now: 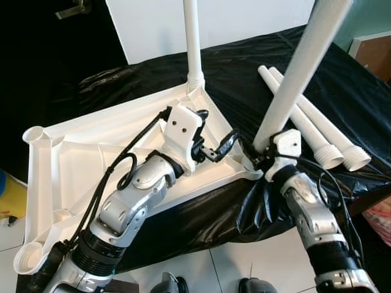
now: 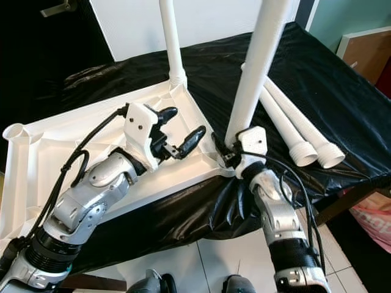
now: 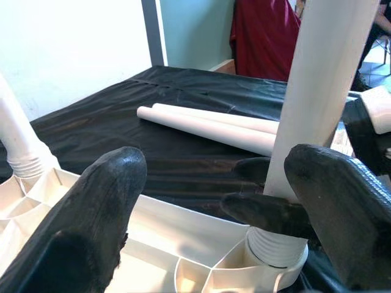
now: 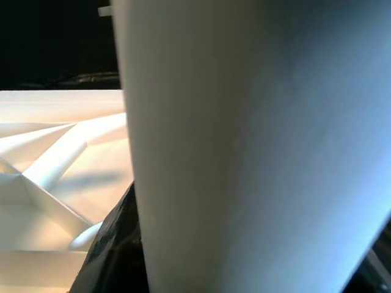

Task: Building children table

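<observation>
White leg (image 1: 299, 73) clamped by right gripper (image 1: 259, 157) at tabletop (image 1: 91, 152) corner.

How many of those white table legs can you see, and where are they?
4. One leg stands at the tabletop's far corner, one leg stands at the near corner in the right claw, two loose legs lie on the black cover.

The left gripper (image 2: 182, 130) reaches forward with fingers spread, while the right gripper (image 2: 225, 152) is clamped tight.

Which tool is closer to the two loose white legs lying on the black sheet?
Right. The right tool grips the standing leg beside the loose legs; the left tool hovers farther off, over the tabletop.
</observation>
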You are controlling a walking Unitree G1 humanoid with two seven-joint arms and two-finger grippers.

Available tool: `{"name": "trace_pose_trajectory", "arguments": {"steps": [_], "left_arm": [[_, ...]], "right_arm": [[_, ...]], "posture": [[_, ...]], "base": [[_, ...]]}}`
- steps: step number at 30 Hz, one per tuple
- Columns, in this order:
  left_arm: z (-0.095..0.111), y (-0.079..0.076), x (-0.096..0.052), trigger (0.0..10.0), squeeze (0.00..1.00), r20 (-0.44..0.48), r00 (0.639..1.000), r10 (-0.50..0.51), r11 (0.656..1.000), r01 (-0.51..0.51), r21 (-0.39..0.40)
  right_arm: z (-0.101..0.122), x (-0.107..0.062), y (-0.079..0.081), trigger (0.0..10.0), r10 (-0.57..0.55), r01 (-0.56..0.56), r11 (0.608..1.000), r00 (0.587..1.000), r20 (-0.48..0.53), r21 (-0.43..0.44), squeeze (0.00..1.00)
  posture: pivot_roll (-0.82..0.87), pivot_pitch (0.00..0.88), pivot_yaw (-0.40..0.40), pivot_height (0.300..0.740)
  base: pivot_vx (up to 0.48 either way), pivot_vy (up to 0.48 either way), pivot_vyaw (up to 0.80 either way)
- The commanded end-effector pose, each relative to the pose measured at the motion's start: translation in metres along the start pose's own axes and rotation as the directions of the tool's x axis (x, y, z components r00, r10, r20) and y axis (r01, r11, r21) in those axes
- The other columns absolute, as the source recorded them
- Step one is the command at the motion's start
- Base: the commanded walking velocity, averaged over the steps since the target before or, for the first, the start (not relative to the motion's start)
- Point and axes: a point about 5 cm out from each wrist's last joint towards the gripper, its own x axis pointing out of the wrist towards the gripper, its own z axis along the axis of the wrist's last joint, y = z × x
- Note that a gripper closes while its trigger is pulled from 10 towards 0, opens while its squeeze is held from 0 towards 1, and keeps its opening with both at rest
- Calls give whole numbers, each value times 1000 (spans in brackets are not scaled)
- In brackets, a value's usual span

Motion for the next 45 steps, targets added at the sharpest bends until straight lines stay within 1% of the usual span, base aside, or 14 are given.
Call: {"name": "trace_pose_trajectory", "arguments": {"steps": [1,5,11,18,19,21,23,24,25,27,29,36,37,45], "left_arm": [[1,-6,-1,10000,0,0,991,-137,991,137,6],[2,-6,-3,10000,0,1,991,-131,991,131,6],[2,-6,-3,10000,0,1,992,-130,992,130,5],[2,-6,-3,10000,0,1,991,-131,991,131,2],[2,-7,-2,10000,0,0,991,-135,991,135,0],[2,-7,-2,10000,0,0,991,-137,991,137,0],[2,-7,-2,10000,0,0,990,-139,990,139,-2],[2,-7,-2,10000,0,1,990,-140,990,140,-2],[2,-7,-2,10000,0,1,990,-140,990,140,-2],[2,-7,-2,10000,0,1,990,-141,990,141,-3],[2,-7,-2,10000,0,1,990,-142,990,142,-4],[2,-7,-1,10000,0,5,990,-143,990,143,-8],[2,-7,-1,10000,0,5,990,-143,990,143,-10],[3,-7,-3,10000,0,6,990,-143,990,143,-8]], "right_arm": [[-30,-8,5,10000,10,-2,998,989,-149,56,0],[-35,-10,10,10000,29,-17,998,981,-190,61,0],[-37,-12,8,10000,21,-4,997,976,-216,80,0],[-41,-16,4,10000,-11,43,991,970,-243,127,0],[-41,-19,0,10000,-56,87,988,973,-226,128,0],[-40,-20,0,10000,-64,89,989,976,-206,116,0],[-34,-22,6,10000,-50,63,995,988,-149,80,0],[-33,-23,11,10000,-25,31,999,991,-134,38,0],[-33,-23,11,10000,-25,31,999,991,-134,38,0],[-31,-25,18,10000,17,-20,1000,993,-118,-22,0],[-31,-27,22,10000,39,-45,998,993,-107,-48,0],[-34,-31,26,10000,69,-77,995,991,-111,-70,0],[-34,-32,27,10000,78,-88,992,991,-107,-91,0],[-35,-36,34,10000,113,-120,989,991,-71,-91,0]], "posture": [[-55,120,87,740],[-50,123,83,740],[-51,125,83,740],[-53,129,85,740],[-56,132,88,740],[-56,132,88,740],[-59,133,90,740],[-60,134,90,740],[-60,134,90,740],[-62,134,92,740],[-63,134,92,740],[-62,134,92,740],[-62,134,92,740],[-56,133,93,740]], "base": [[0,0,0],[0,0,0],[0,0,0],[0,0,0],[0,0,0],[0,0,0],[0,0,0],[0,0,0],[0,0,0],[0,0,0],[0,0,0],[0,0,0],[0,0,0],[0,0,0]]}}
